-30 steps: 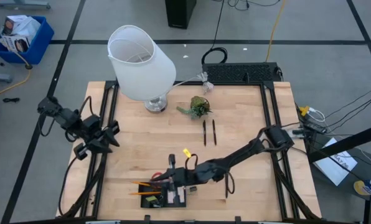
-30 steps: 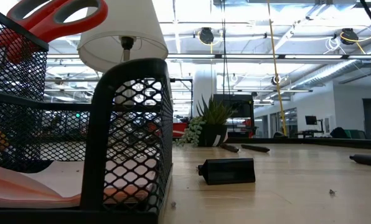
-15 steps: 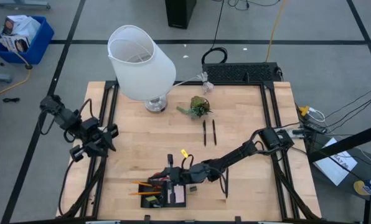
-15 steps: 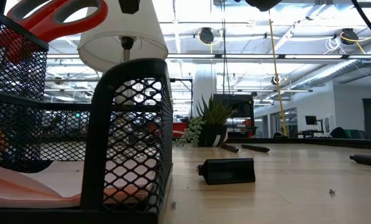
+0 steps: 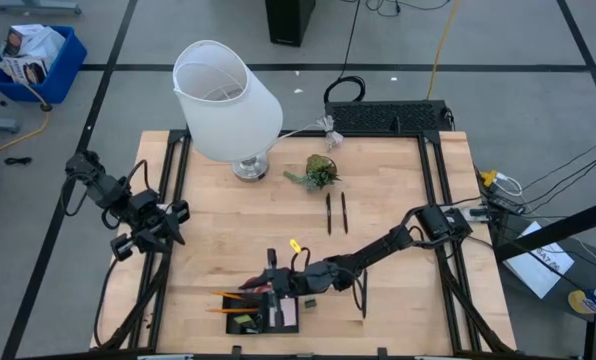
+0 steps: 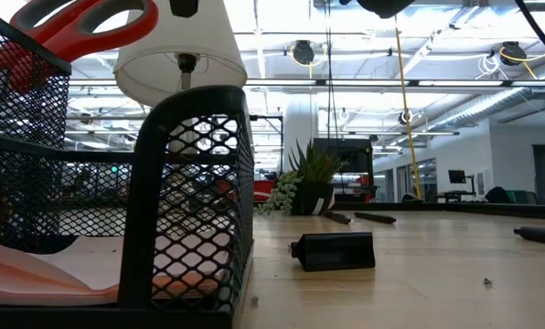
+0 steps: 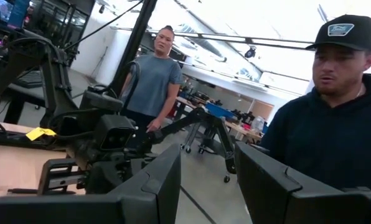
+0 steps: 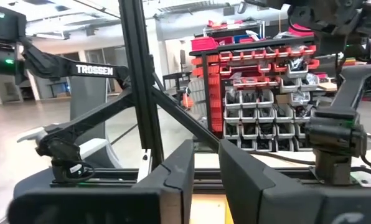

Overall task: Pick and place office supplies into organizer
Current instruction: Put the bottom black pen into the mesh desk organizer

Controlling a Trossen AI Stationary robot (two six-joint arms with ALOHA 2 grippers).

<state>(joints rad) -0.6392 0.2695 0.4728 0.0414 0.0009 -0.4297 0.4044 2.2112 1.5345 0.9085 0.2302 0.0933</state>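
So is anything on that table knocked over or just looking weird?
No: the white lamp stands upright. Two black pens and a small black box lie loose outside the organizer.

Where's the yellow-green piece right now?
In the high view the yellow-green piece lies in the left part of the organizer, beside the right gripper.

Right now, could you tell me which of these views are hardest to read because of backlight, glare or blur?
Low view: bright ceiling lights backlight the scene, and the near mesh organizer is a dark, soft mass, while the plant is sharper. Left wrist view: a blown-out bright background behind two people. Right wrist view: near fingers blurred, shelves behind clear. High view: even light, soft shadows.
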